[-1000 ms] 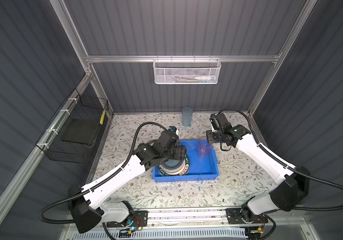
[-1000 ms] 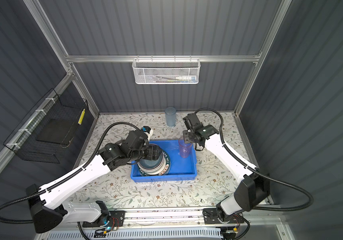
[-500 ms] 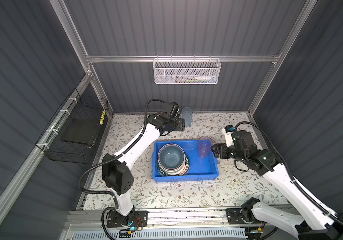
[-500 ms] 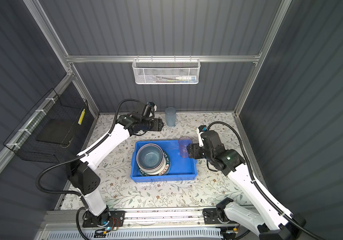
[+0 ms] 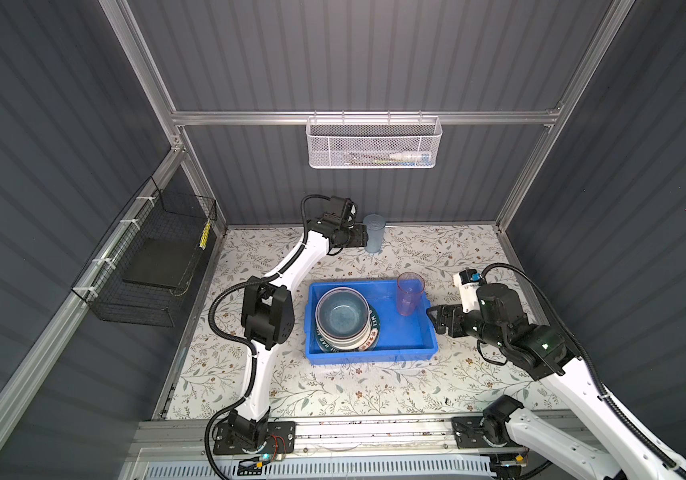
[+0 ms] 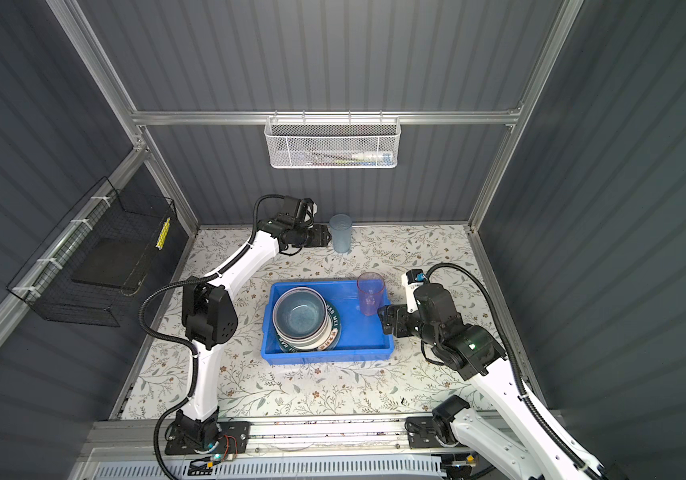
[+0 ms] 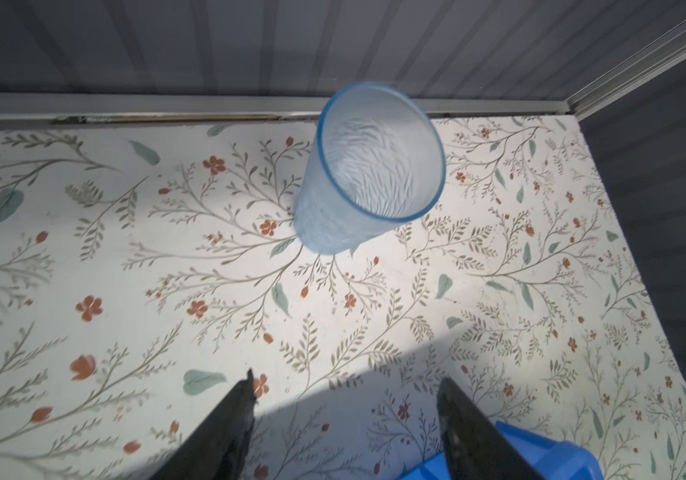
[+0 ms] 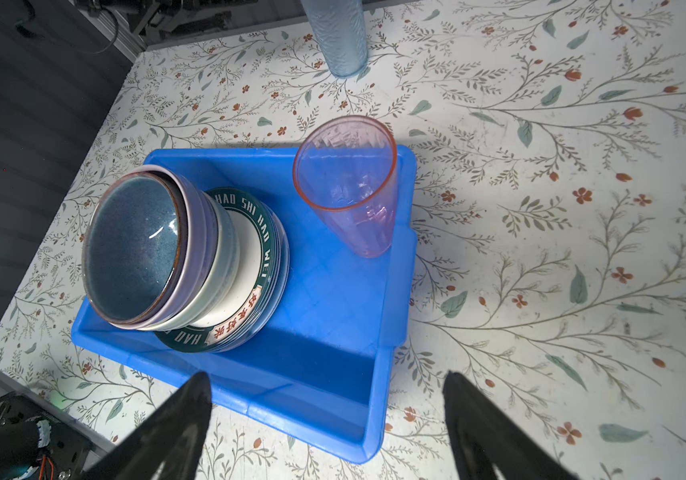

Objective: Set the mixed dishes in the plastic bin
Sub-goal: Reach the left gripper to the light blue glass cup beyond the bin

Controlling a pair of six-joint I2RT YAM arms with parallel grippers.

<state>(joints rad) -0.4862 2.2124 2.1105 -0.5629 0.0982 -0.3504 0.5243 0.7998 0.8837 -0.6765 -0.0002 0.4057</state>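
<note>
Inside the blue bin [image 5: 405,334], bowls [image 5: 343,318] sit nested on the plates [image 8: 268,257] and the pink cup [image 5: 409,296] stands upright in a corner, so nearly everything is home. Only the blue cup [image 5: 374,233] waits on the table [image 5: 333,386] by the back wall [image 5: 416,199]. The left gripper [image 7: 345,379] faces it, jaws wide and empty, and the right gripper [image 8: 326,376] beside the bin is likewise.

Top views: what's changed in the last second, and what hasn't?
The left gripper left the bowl stack in the blue bin and swung rearward, open, just short of the blue tumbler. The right gripper let go of the pink tumbler and pulled back right, outside the bin, open. Stack, both tumblers and bin stayed put.
</note>
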